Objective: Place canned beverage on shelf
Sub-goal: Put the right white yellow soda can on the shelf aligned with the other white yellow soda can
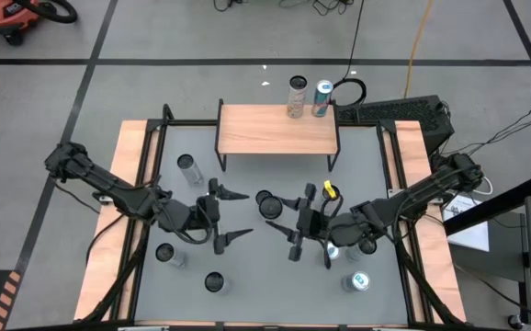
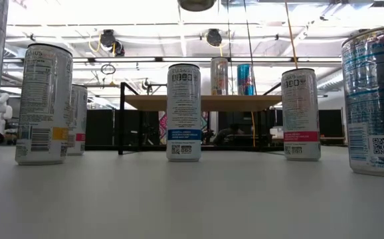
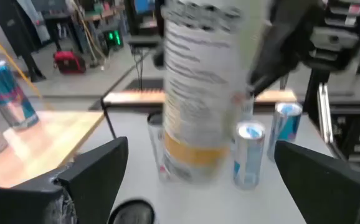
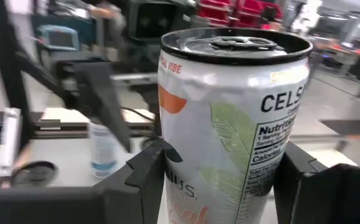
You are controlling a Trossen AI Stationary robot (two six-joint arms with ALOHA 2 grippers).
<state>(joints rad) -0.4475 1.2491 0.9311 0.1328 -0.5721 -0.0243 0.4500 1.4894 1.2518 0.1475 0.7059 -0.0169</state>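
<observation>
The shelf (image 1: 275,129) (image 2: 198,101) stands at the table's far middle, and two cans (image 1: 297,97) (image 1: 322,98) stand upright at its far right edge. My right gripper (image 1: 284,213) (image 4: 220,180) is shut on a white and orange beverage can (image 1: 268,204) (image 4: 230,118) in front of the shelf, above the table's middle. My left gripper (image 1: 240,216) (image 3: 200,149) stands open just to the left of that can, facing it, with nothing between its fingers. My right gripper pinches the can's side wall (image 4: 170,165) between its two fingers (image 4: 142,180), one on each side of the can's body below its top rim. The fingers lie level and come from the table's right side. The can stands upright and is lifted clear; its bottom (image 2: 196,3) shows high above the table.
Several loose cans stand on the grey table: one at the left middle (image 1: 188,168), two near left (image 1: 169,255) (image 1: 213,281), others near right (image 1: 357,280) (image 1: 333,250). A keyboard (image 1: 394,110) lies beyond the shelf's right end. Wooden rails (image 1: 132,184) border the table's sides.
</observation>
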